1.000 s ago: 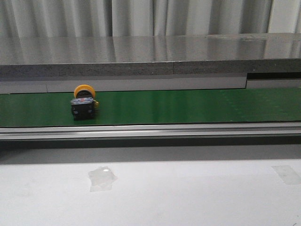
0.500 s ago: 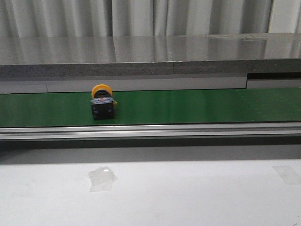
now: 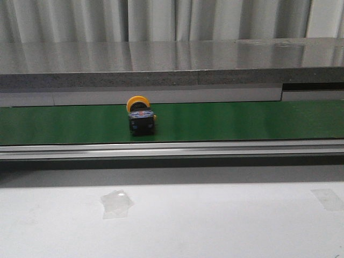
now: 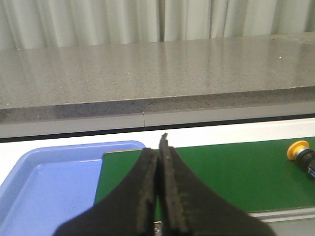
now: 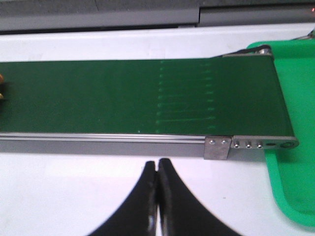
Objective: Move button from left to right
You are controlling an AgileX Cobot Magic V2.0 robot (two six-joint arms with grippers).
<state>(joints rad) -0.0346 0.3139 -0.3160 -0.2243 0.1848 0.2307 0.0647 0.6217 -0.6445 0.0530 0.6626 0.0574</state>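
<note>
The button [image 3: 141, 115], a yellow round cap on a black blocky body, stands on the green conveyor belt [image 3: 242, 121], left of the belt's middle in the front view. It also shows at the edge of the left wrist view, as the button [image 4: 301, 153]. My left gripper [image 4: 157, 147] is shut with nothing in it, above the belt's left end and well apart from the button. My right gripper [image 5: 157, 164] is shut and empty over the white table, in front of the belt's right end. Neither gripper shows in the front view.
A blue tray [image 4: 44, 187] lies at the belt's left end and a green tray [image 5: 293, 73] at its right end. A metal rail [image 3: 172, 149] runs along the belt's front. A grey stone ledge [image 3: 172, 64] stands behind it. Clear tape [image 3: 116, 203] sticks to the white table.
The button has travelled to the right along the belt, from near the left part toward the middle. Nothing else in the front view has moved.
</note>
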